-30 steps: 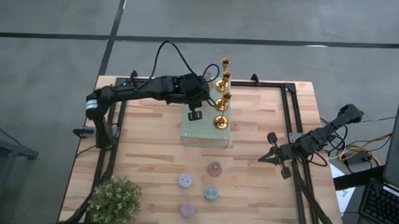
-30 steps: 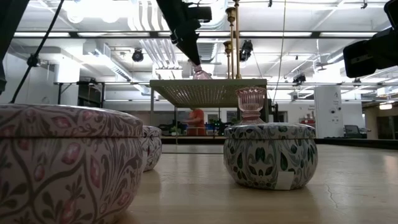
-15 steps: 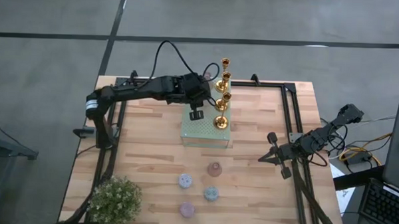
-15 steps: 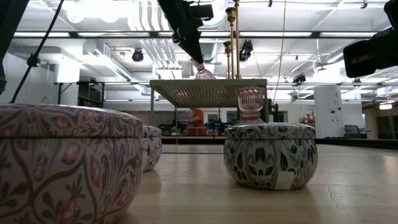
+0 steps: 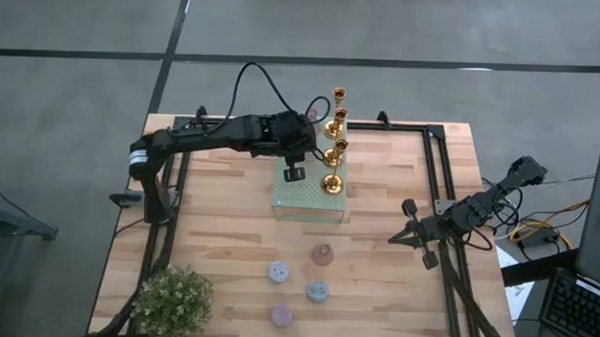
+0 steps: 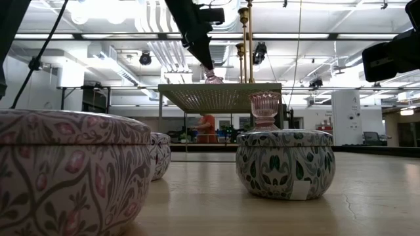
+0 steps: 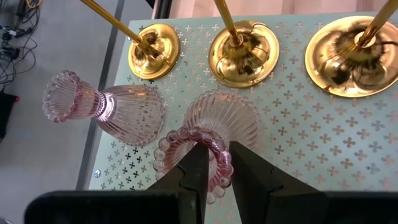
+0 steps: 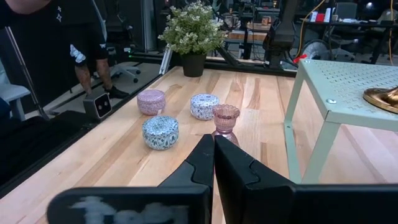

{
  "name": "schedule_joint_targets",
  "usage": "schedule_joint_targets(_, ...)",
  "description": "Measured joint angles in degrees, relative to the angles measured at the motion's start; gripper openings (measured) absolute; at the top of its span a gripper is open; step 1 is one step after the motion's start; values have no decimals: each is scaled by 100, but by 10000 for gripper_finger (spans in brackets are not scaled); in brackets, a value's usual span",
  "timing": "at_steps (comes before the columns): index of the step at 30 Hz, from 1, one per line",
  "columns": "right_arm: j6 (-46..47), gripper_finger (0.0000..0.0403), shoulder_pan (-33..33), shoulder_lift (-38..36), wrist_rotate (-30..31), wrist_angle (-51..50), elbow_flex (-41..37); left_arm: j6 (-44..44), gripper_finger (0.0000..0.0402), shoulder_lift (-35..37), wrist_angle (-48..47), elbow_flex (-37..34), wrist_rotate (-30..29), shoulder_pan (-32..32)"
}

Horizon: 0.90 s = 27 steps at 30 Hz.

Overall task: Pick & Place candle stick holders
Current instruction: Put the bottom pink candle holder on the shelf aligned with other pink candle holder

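Left gripper [image 7: 214, 163] pinches a pink glass holder [image 7: 211, 134] on the green stand [image 5: 309, 196].
Its jaws are nearly closed on the holder's beaded rim; a second pink holder [image 7: 102, 106] sits just left, three gold candlesticks [image 7: 244, 50] stand beyond. The right gripper [image 8: 213, 144] waits with its jaws closed and empty at the table's right edge.

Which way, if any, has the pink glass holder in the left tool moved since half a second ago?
None. In the low view the pink holder sits in the same place on the green perforated stand, gripped by the left tool.
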State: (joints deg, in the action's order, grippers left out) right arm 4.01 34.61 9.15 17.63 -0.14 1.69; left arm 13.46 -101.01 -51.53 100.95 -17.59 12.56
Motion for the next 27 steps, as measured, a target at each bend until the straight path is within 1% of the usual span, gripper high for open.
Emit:
schedule_joint_targets(10, 0, 8, 0, 0, 2, 0, 0, 135, 65, 0, 59, 0, -3, 4)
schedule_joint_targets(20, 0, 8, 0, 0, 0, 0, 0, 146, 125, 4, 138, 1, -57, 9)
schedule_joint_targets(24, 0, 8, -2, 0, 2, 2, 0, 163, 131, 66, 54, 149, -69, -22)
schedule_joint_targets(27, 0, 8, -1, 0, 2, -1, 0, 33, 131, 190, -263, 330, -114, -57)
